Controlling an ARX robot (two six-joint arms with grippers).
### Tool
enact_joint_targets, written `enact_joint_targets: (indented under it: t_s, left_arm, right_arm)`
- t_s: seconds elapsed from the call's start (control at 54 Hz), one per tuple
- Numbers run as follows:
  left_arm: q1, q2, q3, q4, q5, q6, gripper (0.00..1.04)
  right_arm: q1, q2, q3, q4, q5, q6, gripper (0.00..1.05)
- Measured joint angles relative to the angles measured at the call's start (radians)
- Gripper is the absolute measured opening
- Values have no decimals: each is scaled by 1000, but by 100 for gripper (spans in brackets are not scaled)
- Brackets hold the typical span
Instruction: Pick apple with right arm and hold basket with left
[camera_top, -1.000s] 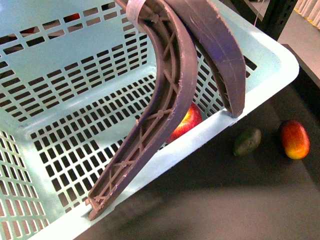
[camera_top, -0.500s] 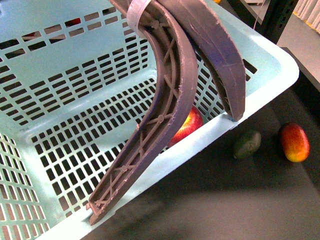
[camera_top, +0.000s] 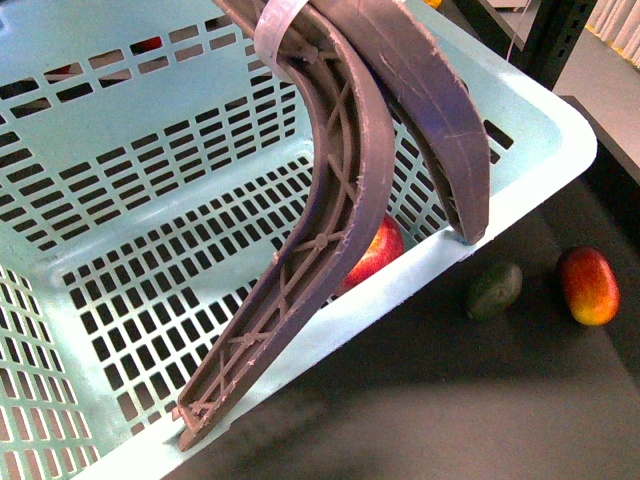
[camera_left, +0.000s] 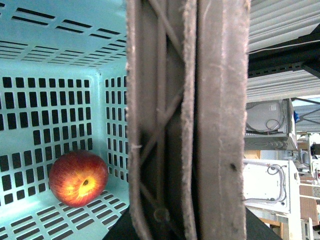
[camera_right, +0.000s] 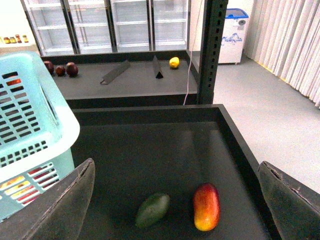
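Observation:
The light blue-green basket (camera_top: 150, 150) fills the left of the front view, tilted, with its two grey-brown handles (camera_top: 340, 180) raised together. The red apple (camera_top: 372, 250) lies inside the basket at its near corner, partly hidden behind a handle. It shows whole in the left wrist view (camera_left: 78, 178), with its yellowish stem patch. My left gripper is shut on the basket's handles (camera_left: 187, 125), which fill that view; its fingers are hidden. My right gripper (camera_right: 177, 200) is open and empty, above the dark tray, outside the basket (camera_right: 30, 125).
A dark green avocado (camera_top: 494, 288) and an elongated red-orange-yellow fruit (camera_top: 588, 285) lie on the dark tray (camera_top: 450, 400) right of the basket; both show between my right fingers (camera_right: 152, 210) (camera_right: 206, 206). A black post (camera_right: 210, 50) and shelves stand behind the tray.
The basket has shifted slightly; its handles and near rim sit a little differently in the front view. The apple, avocado and elongated fruit stay in place.

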Motion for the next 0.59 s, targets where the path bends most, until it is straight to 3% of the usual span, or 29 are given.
enact_joint_targets:
  t_s: [0.222, 0.315, 0.37, 0.593]
  left_arm:
    - [0, 0, 0, 0, 0, 0, 15]
    - [1, 0, -49, 193, -79, 54, 15]
    - [10, -1, -51, 234, -106, 76, 15]
    - [155, -13, -32, 242, -103, 54, 15]
  right_arm:
    - [0, 0, 0, 0, 0, 0, 96]
    - [0, 0, 0, 0, 0, 0, 96]
    - [0, 0, 0, 0, 0, 0, 96]
    - [0, 0, 0, 0, 0, 0, 96]
